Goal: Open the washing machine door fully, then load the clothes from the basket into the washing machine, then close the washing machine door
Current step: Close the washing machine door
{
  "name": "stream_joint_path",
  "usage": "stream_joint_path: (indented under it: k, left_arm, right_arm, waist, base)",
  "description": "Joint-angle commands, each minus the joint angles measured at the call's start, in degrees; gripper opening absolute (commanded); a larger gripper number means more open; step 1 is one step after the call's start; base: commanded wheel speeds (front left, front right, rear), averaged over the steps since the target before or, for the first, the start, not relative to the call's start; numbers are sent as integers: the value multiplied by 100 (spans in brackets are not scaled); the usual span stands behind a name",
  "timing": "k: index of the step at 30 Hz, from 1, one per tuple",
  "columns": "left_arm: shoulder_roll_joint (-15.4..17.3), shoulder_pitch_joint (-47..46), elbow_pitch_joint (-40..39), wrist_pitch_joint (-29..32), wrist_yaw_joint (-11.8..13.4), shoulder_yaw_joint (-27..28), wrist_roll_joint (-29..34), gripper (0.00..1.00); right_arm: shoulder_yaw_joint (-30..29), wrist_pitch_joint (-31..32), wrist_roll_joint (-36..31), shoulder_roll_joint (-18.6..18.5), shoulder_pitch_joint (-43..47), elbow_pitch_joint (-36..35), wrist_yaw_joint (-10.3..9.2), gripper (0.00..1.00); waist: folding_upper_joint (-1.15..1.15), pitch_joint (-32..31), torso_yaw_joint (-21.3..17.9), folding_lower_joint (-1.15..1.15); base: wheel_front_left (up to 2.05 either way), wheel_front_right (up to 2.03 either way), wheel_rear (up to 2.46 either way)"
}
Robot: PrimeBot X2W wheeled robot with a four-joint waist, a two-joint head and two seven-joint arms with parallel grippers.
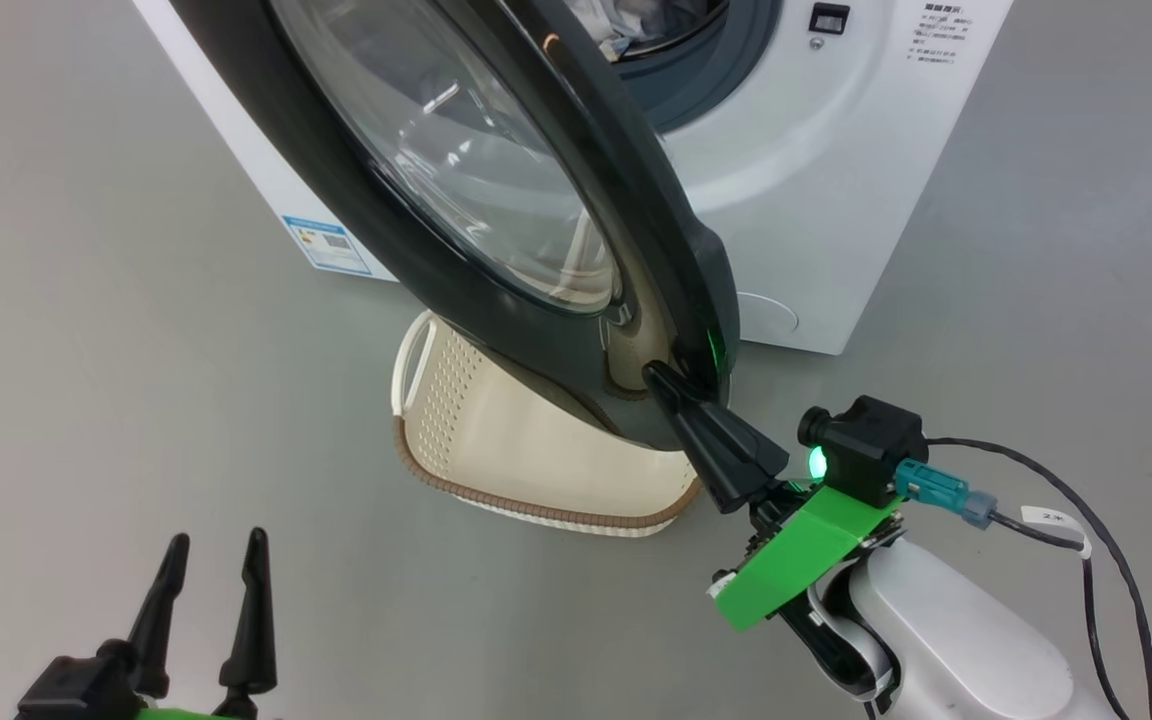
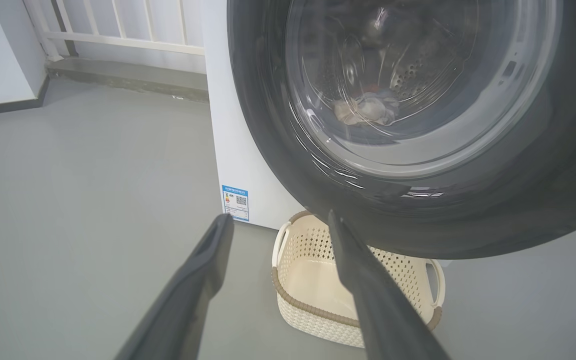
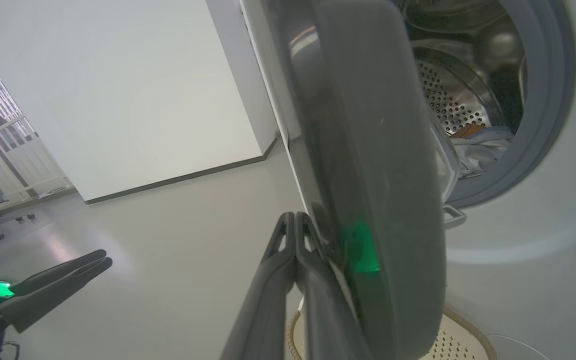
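At the lower left corner of the head view, the left gripper (image 1: 218,540) hovers over the grey floor (image 1: 86,350), its two dark fingers spread apart and holding nothing. To its right, the cream basket (image 1: 536,512) sits on the floor just in front of the washing machine (image 1: 836,200), by the machine's left front corner. A blue label (image 1: 328,243) is stuck on the front panel there. The round door (image 1: 436,270) — black rim, clear glass centre — stands partly open. It is swung out over the basket, and its lower edge hides part of the basket's rim. Behind the door, the clothes (image 1: 626,25) lie inside the drum as a pale bundle. The right gripper (image 1: 658,377) reaches up from the lower right — its fingers pressed together, gripping nothing. Their tip touches the door's lower edge beside a green reflection (image 1: 714,350).
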Motion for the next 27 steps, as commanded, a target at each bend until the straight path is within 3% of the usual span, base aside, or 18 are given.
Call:
stream_joint_path:
  k: [1,27]
  left_arm:
    - [66,-187,-137,-51,3,215,70,100]
    - [-143,-690,-265,-51,3,192,37,100]
  right_arm:
    - [24,-46,15,81,-104,-108,32,0]
    - [-1156,-46,-280,-196,-903,164,32,0]
  waist:
    - [0,24,13,-1]
    - [0,819,247,-1]
  base:
    - [0,0,0]
    - [0,0,0]
